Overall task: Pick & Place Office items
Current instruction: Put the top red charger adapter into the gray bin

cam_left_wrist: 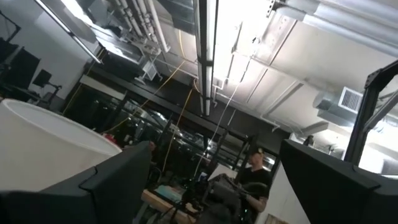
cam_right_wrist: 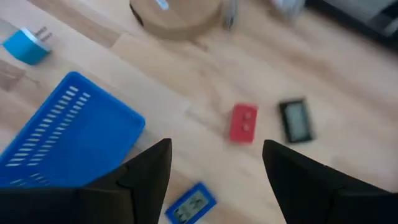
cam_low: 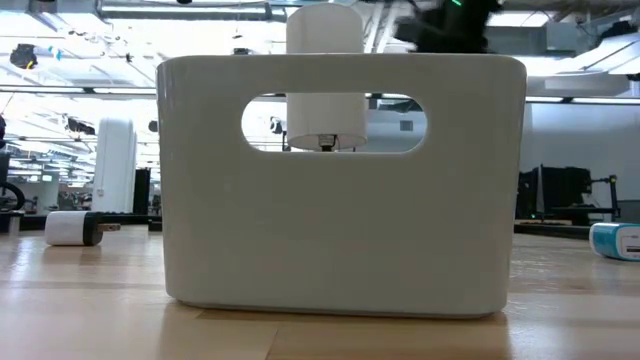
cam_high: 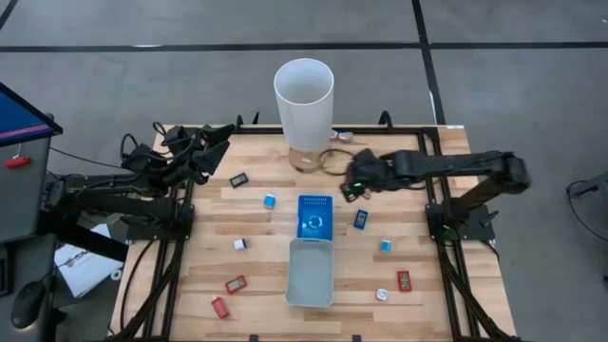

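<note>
High view showed the wooden table (cam_high: 418,285) with the blue tray (cam_high: 314,217) at its centre, the landmark for everything else. The pale grey tray (cam_high: 311,273) lay end to end with it on the near side, and the tall white cylinder (cam_high: 304,104) stood beyond its far end. The office items lay scattered around the blue tray: a blue piece (cam_high: 361,219) just right of it, a blue-and-white piece (cam_high: 270,200) just left, a black one (cam_high: 238,179) farther left, and a red one (cam_high: 236,283) well off toward the near left. The right gripper (cam_high: 351,189) hovered just beyond the blue tray's far right corner, fingers spread and holding nothing. The left gripper (cam_high: 220,136) hung well to the tray's far left, tilted upward, fingers apart and empty.
</note>
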Controlling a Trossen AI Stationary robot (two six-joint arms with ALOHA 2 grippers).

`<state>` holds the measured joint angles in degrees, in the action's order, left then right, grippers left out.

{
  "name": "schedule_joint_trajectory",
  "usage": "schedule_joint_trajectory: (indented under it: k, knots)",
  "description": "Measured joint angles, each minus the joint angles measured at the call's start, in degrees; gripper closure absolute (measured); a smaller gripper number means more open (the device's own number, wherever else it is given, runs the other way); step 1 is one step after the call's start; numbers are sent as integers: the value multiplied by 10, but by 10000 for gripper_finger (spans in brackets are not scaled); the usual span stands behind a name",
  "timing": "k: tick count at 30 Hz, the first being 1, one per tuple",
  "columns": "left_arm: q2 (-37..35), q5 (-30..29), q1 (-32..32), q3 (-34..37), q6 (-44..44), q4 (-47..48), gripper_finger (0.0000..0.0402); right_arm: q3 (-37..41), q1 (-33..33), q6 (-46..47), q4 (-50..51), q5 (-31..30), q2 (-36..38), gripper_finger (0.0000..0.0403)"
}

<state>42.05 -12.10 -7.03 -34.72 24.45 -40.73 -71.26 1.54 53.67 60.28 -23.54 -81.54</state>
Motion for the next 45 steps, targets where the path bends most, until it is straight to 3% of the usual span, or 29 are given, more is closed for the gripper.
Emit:
schedule_joint_trajectory:
  k: [4, 9, 16, 24, 35, 45]
  knots:
    - [0, -1, 0, 0, 0, 1, 48, 131, 31, 45, -92, 52, 81, 158]
    - [0, -17, 0, 0, 2, 18, 49, 183, 60, 47, -117, 60, 83, 158]
    - [0, -29, 0, 0, 19, 26, 48, 184, 69, 5, -202, 87, 34, 158]
    - [3, -41, 0, 0, 20, 25, 48, 184, 97, -20, -202, 85, -41, 158]
    - [14, -42, 0, 0, 44, 27, 50, 182, 103, -45, -249, 58, -84, 158]
    - [16, -41, 0, 0, 45, 26, 49, 185, 88, -31, -248, 65, -44, 158]
